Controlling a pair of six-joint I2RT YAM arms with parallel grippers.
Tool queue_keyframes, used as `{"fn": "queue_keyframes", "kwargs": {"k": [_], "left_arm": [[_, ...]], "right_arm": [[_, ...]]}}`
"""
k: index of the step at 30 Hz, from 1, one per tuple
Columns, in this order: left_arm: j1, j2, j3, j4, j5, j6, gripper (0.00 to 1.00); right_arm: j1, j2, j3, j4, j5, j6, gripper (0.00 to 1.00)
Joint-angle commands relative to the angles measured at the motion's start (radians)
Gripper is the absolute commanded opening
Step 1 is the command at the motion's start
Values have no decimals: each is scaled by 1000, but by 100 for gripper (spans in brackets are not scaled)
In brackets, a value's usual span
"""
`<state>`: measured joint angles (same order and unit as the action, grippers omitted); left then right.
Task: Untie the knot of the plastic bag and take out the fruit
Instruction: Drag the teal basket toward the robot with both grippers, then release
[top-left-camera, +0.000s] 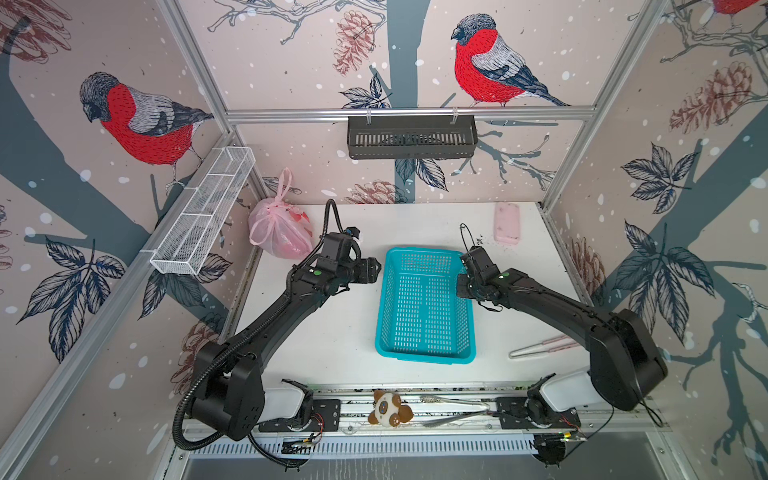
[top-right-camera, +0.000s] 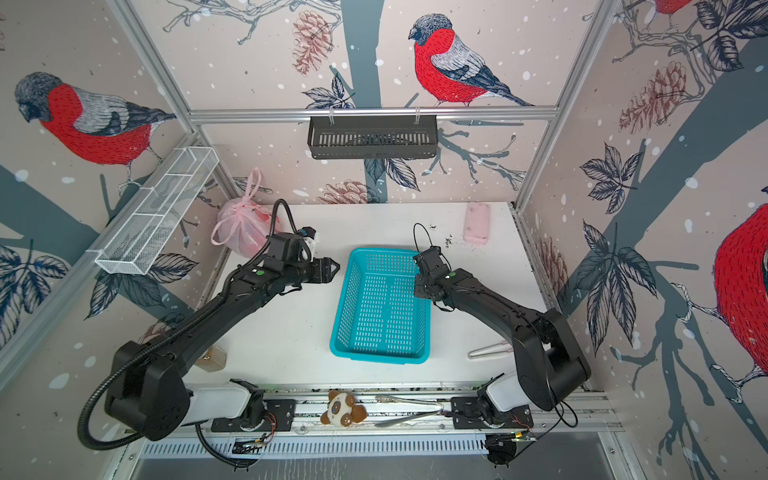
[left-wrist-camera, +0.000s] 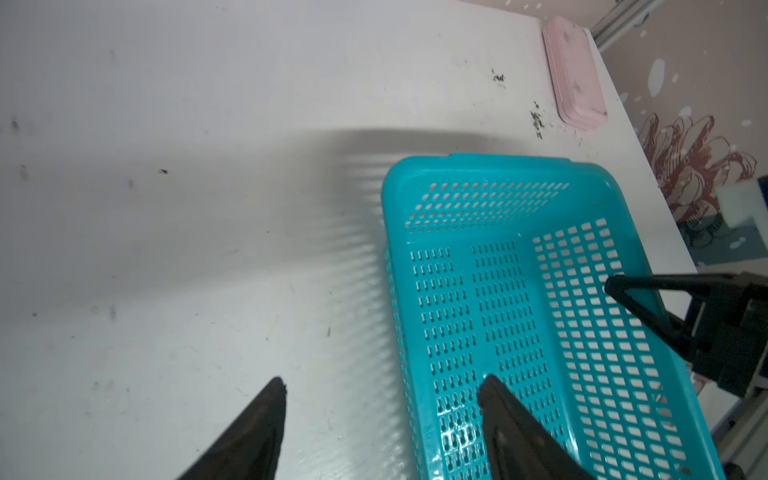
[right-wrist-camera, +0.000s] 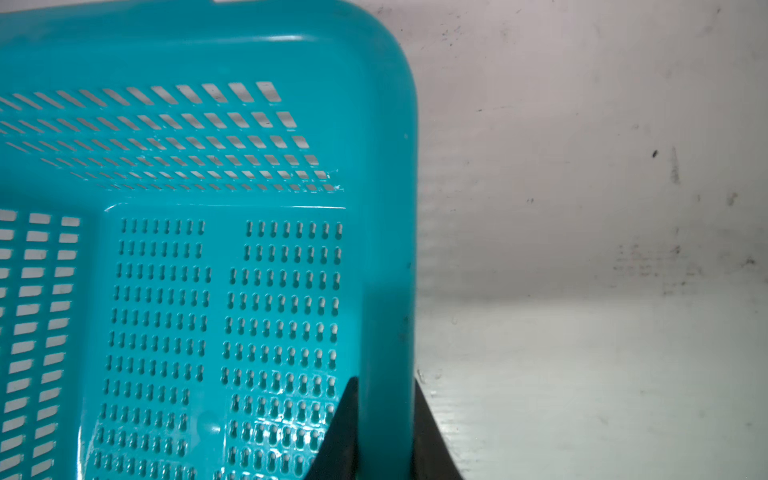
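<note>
Gripping teal basket (right-wrist-camera: 390, 124) rim, right tool (right-wrist-camera: 386, 378), left tool (left-wrist-camera: 384, 380) wide, plastic bag (top-left-camera: 276, 230) knotted, contents unclear.

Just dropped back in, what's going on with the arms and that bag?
The right gripper is clamped on the teal basket's far right rim, one finger inside and one outside. The left gripper is open and empty, hovering by the basket's far left corner. The plastic bag sits untouched in the table's far left corner, its knot still tied; the basket is empty.
</note>
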<state>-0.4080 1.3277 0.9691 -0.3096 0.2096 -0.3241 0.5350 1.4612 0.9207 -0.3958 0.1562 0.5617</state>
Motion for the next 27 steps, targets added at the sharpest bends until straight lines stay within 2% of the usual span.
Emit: {"fn": "queue_keyframes", "kwargs": {"k": [1, 7, 12, 27], "left_arm": [[-45, -11, -30, -33, 11, -8, 73], [-100, -56, -93, -24, -3, -66, 72], [-104, -89, -117, -23, -26, -90, 73], [-104, -82, -73, -41, -89, -81, 73]], "right_arm": [[-30, -1, -2, 15, -43, -174, 18], [-58, 5, 18, 18, -51, -278, 19], [-70, 4, 39, -2, -23, -339, 19], [-157, -42, -51, 7, 0, -260, 20]]}}
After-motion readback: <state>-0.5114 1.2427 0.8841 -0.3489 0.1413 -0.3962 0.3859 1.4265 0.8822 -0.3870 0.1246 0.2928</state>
